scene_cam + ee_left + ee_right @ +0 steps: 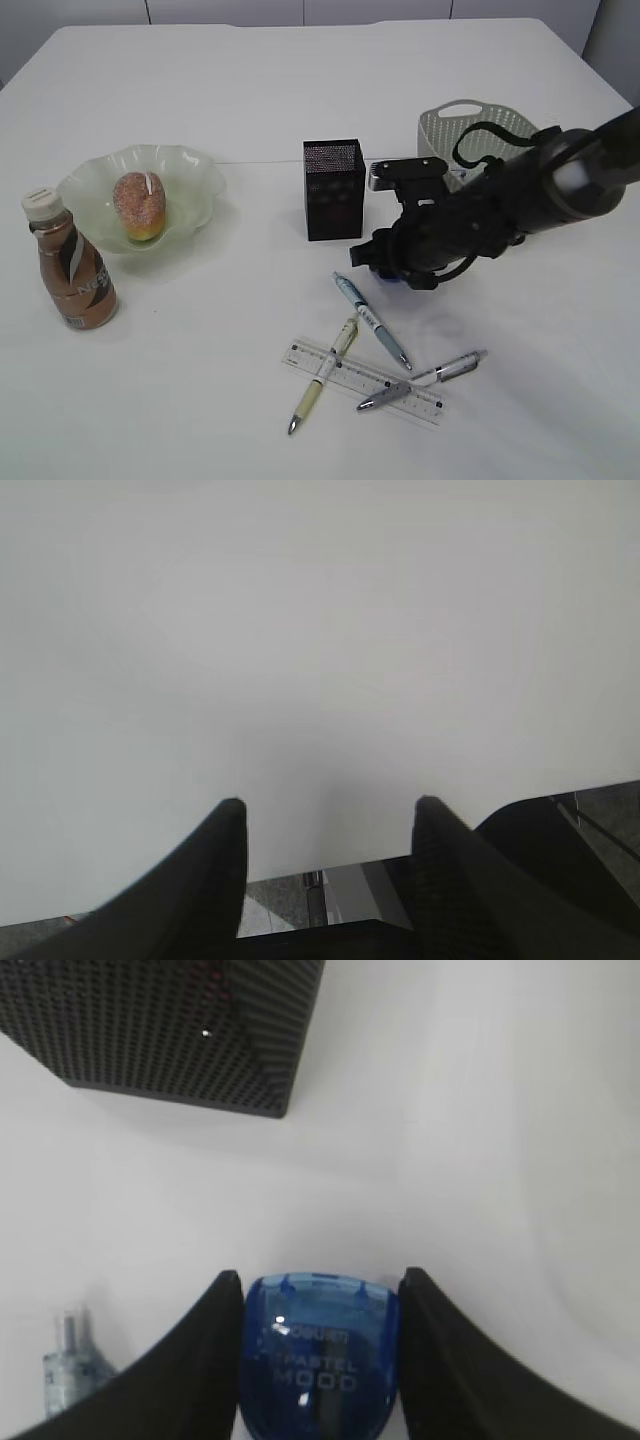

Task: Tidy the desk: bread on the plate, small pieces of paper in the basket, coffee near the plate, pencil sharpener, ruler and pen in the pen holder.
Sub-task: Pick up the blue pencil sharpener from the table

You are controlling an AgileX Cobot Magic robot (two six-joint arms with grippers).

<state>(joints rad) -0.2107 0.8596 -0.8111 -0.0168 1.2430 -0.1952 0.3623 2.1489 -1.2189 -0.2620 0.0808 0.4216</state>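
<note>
The step in hand looks like carrying the sharpener to the holder. The right gripper has its fingers closed flat against both sides of the blue sharpener, low to the table just right of and in front of the holder. To do it well, lift straight up first, high enough to clear the holder's rim, then move left and back until the sharpener hangs over the open top, and only then part the fingers; a sideways drag could knock the light mesh holder over. Three pens and the ruler lie crossed in front of the holder, waiting. The left gripper hangs over bare table, fingers apart and empty.
</note>
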